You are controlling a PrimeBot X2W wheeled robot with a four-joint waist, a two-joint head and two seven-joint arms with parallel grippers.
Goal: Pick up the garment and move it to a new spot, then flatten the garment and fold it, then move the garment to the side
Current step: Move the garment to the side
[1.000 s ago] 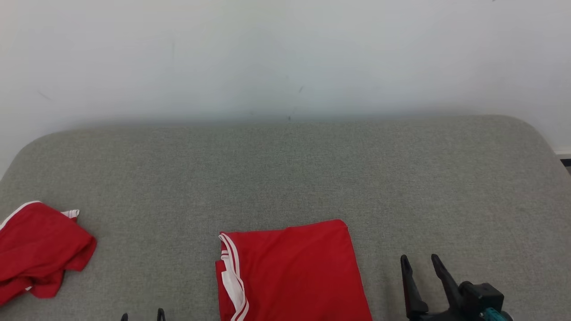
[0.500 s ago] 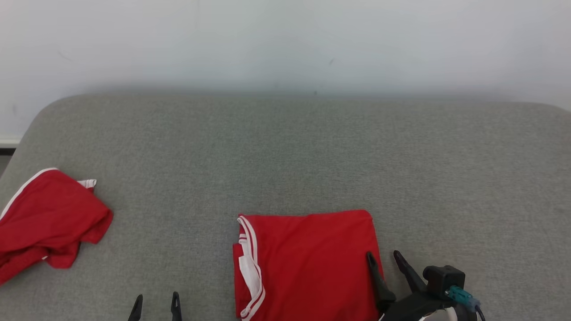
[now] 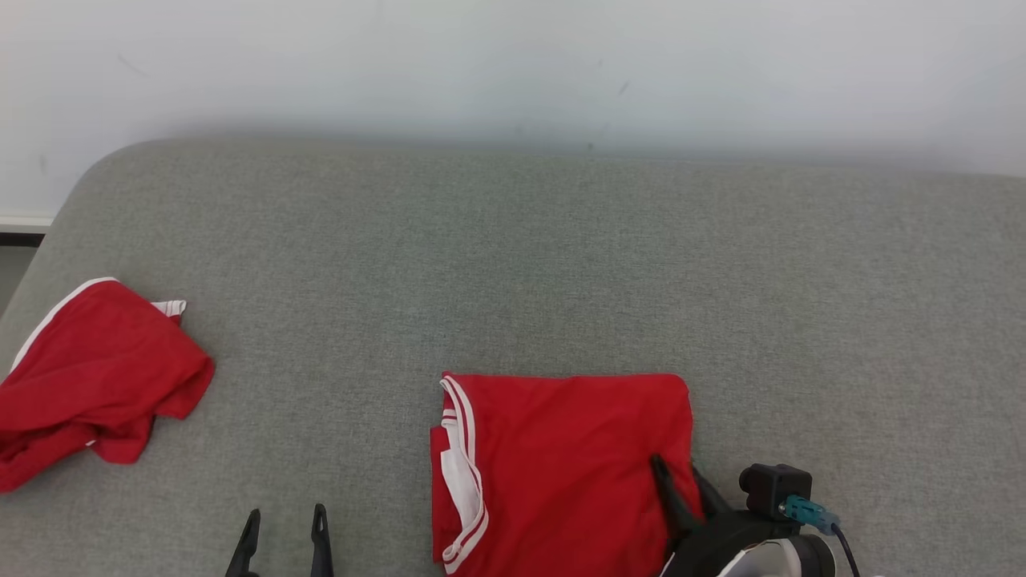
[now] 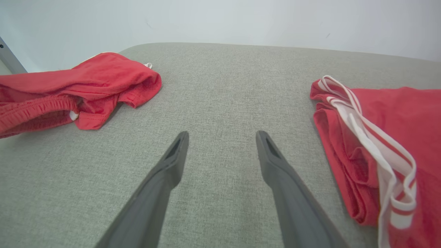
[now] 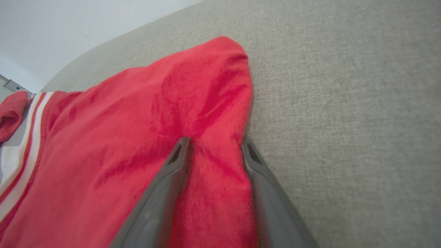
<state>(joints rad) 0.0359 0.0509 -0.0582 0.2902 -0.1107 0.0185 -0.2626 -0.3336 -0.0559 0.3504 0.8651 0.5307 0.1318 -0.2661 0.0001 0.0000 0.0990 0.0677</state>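
fingers of the left gripper (image 3: 287, 514) stand spread and empty, low over bare grey cloth, with a crumpled red garment (image 3: 96, 369) well off to their left. at centre lies the folded red garment (image 3: 561, 465), a neat rectangle whose long axis appears to run from the robot toward the wall, its white-striped edge (image 3: 461, 465) facing left. along its opposite, right-hand side the right gripper (image 3: 677, 471) straddles the cloth: one finger on the red fabric, the other just outside it, a ridge of cloth bunched between them and touching both. whether that hold is firm cannot be told. the right arm is plainly the nearer, so the sideways move looks to be its job. everything rests on a grey padded surface (image 3: 561, 264) with rounded corners, set against a plain white wall (image 3: 513, 64).
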